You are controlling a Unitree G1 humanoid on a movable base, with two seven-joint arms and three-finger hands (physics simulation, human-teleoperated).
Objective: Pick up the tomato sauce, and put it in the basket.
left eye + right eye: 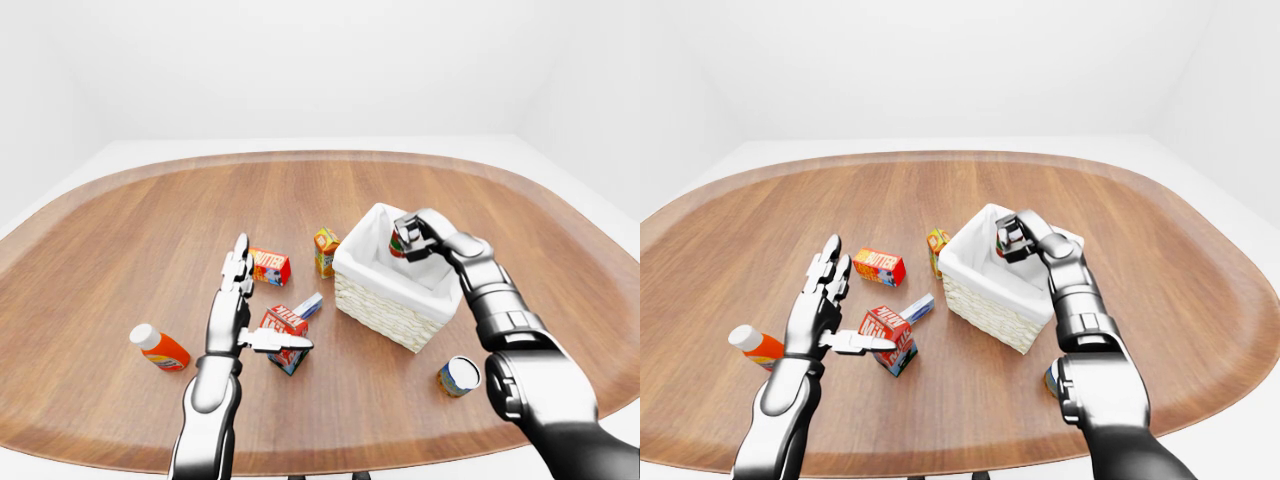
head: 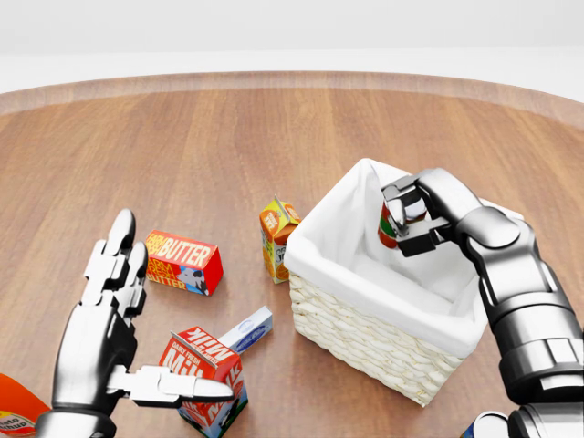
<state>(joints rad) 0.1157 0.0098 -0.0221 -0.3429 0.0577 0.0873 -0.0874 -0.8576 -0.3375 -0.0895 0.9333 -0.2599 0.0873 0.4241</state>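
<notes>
While the right hand (image 2: 411, 219) is gripping the tomato sauce (image 2: 388, 228) inside the mouth of the basket (image 2: 365, 342), the placing step is under way.

Its fingers are closing round the small red-and-green can, which is hanging between the white cloth walls, below the far rim and seemingly above the liner floor, though how much gap is left cannot be told. The can is sitting on the left side of the hand in the head view, half hidden by the fingers. Judging from this, the next move is calling for a little more lowering and then letting go, with the hand lifting out without dragging the liner. Meanwhile the left hand (image 2: 105, 319) is hovering with fingers spread and holding nothing, just beside the milk carton (image 2: 205, 370) at the near left.
</notes>
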